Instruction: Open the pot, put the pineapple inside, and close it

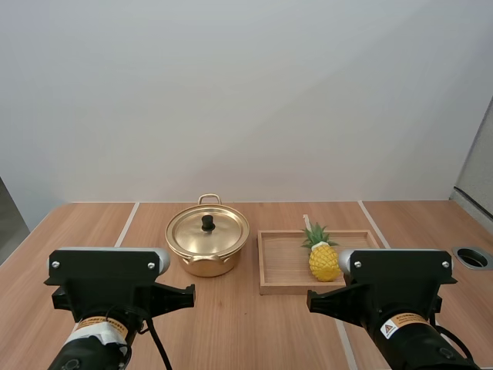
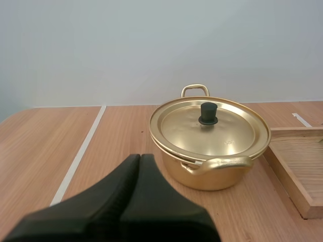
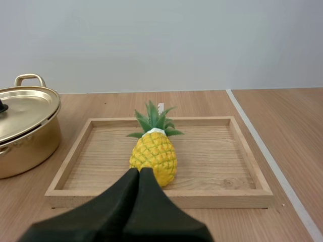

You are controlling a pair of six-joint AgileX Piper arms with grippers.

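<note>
1. Left gripper: the fingers are pressed together into one dark wedge, with nothing between them.
2. Pot: gold-coloured, standing on the table ahead of the left jaws and a little to their right. It is clear of the fingertips.
3. Lid: seated on the pot, so the pot is closed. Its black knob stands upright at the centre, beyond the left jaws.
4. Right gripper: the fingers likewise lie flat against each other and hold nothing.
5. Pineapple: lying in the wooden tray, straight ahead of the right jaws. The yellow body is nearest the tips and the green crown points away from them. The tips point toward the fruit's near end but are short of it, not touching it.
6. Tray: on the table just beside the pot. The pot lies off to the left of the right jaws, and the tray's near corner lies off to the right of the left jaws.
</note>
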